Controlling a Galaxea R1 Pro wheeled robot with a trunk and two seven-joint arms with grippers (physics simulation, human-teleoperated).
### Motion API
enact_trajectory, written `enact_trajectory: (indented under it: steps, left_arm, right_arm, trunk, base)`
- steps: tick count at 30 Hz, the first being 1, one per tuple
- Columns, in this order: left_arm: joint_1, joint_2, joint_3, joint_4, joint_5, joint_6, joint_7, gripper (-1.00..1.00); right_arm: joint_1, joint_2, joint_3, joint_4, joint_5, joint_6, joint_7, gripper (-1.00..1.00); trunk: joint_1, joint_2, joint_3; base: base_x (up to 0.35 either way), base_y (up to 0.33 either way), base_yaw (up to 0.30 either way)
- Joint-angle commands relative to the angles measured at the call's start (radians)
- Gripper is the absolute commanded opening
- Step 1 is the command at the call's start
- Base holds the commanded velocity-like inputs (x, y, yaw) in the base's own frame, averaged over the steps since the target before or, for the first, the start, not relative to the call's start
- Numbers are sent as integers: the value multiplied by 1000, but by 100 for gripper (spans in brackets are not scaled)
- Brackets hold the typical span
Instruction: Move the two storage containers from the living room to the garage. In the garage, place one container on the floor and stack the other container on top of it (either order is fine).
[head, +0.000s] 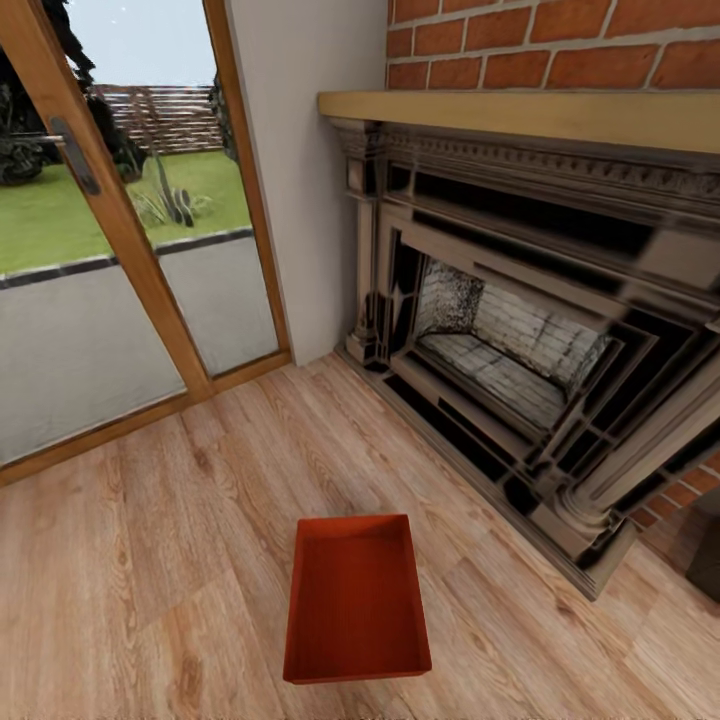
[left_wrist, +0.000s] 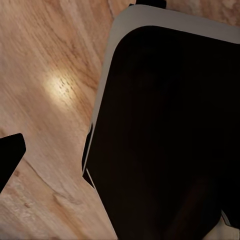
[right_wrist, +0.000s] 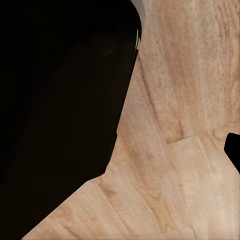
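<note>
The light wood-plank living-room floor (head: 150, 560) took up most of the lower half of the head view, with open planks on every side of the one bin in sight. Along the right stood the red-brick fireplace with its dark ornate surround (head: 520, 330) under a pale wooden mantel shelf (head: 520, 115), its lower edge running diagonally across the floor. At the left a wood-framed glass door (head: 120, 250) gave onto grey paving and grass. An orange-red rectangular lidless storage container (head: 356, 598) sat upright on the planks, well apart from the fireplace and door. No writing or labels could be read. Both wrist views showed planks beside a large black body (left_wrist: 165, 140); whether either pincer stood wide or narrow could not be told.
</note>
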Motion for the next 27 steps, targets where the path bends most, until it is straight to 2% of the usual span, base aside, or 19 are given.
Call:
enact_trajectory:
  steps: [1, 10, 19, 21, 25, 27]
  left_arm:
    - [0, 0, -9, 0, 8, -1, 3, 100]
    - [0, 0, -8, 0, 8, -1, 3, 100]
    - [0, 0, -8, 0, 8, -1, 3, 100]
    - [1, 1, -5, 2, 5, -2, 3, 100]
    - [1, 1, -5, 2, 5, -2, 4, 100]
    - [1, 1, -6, 1, 1, -11, 4, 100]
  right_arm:
    - [-1, 0, 5, 3, -1, -5, -3, 100]
    - [-1, 1, 5, 3, 0, -5, -3, 100]
    - [-1, 4, 16, 3, 13, -7, -3, 100]
    - [-1, 16, 12, 3, 6, -6, -3, 100]
    - [-1, 17, 12, 3, 6, -6, -3, 100]
    - [-1, 28, 12, 5, 6, -6, -3, 100]
  trunk:
    - [0, 0, -2]
    - [0, 0, -16]
    - [0, 0, -18]
    - [0, 0, -18]
    - [0, 0, -18]
    - [0, 0, -18]
  base:
    - [0, 0, 0]
    - [0, 0, 0]
    - [0, 0, 0]
    - [0, 0, 0]
    - [0, 0, 0]
    - [0, 0, 0]
